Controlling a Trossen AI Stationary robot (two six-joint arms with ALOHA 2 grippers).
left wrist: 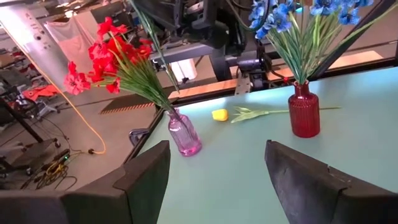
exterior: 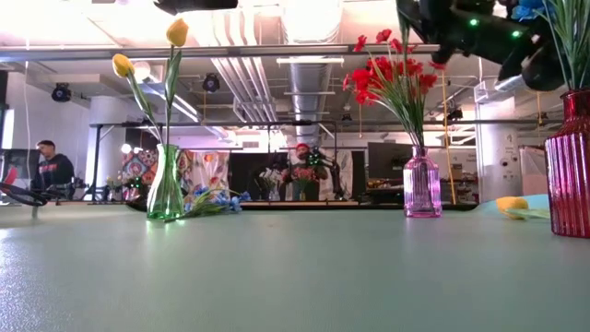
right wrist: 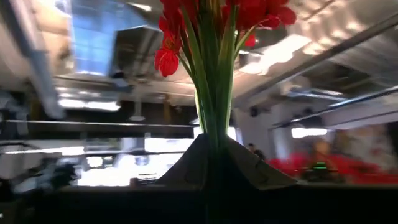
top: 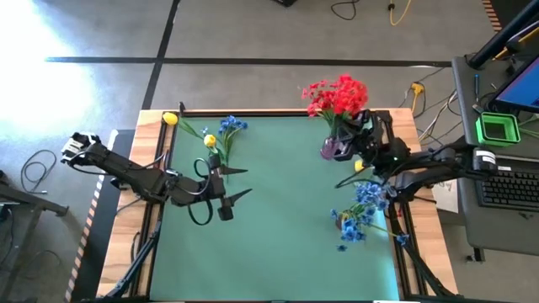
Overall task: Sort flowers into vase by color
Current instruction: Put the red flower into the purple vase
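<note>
Red flowers (top: 338, 97) stand in a pink glass vase (exterior: 421, 186) at the far right. Blue flowers (top: 362, 210) stand in a red ribbed vase (left wrist: 304, 111) near the right edge. Two yellow flowers (exterior: 147, 55) stand in a green vase (exterior: 166, 184) at the far left, and a blue flower (top: 232, 126) lies on the mat beside that vase. One yellow flower (left wrist: 220, 114) lies on the mat between the pink and red vases. My left gripper (top: 238, 183) hovers open, left of the middle. My right gripper (right wrist: 209, 146) is shut, tilted upward and holding red flowers by their stems (right wrist: 211, 93). My right gripper's shut fingertips (right wrist: 199, 163) have these red flowers' stems between them in the right wrist view.
The green mat (top: 278, 244) lies bare across the middle and near side inside a wooden frame (top: 152, 126). A desk with a keyboard (top: 509, 187) stands past the right edge. People (exterior: 51, 166) show in the room beyond the far edge.
</note>
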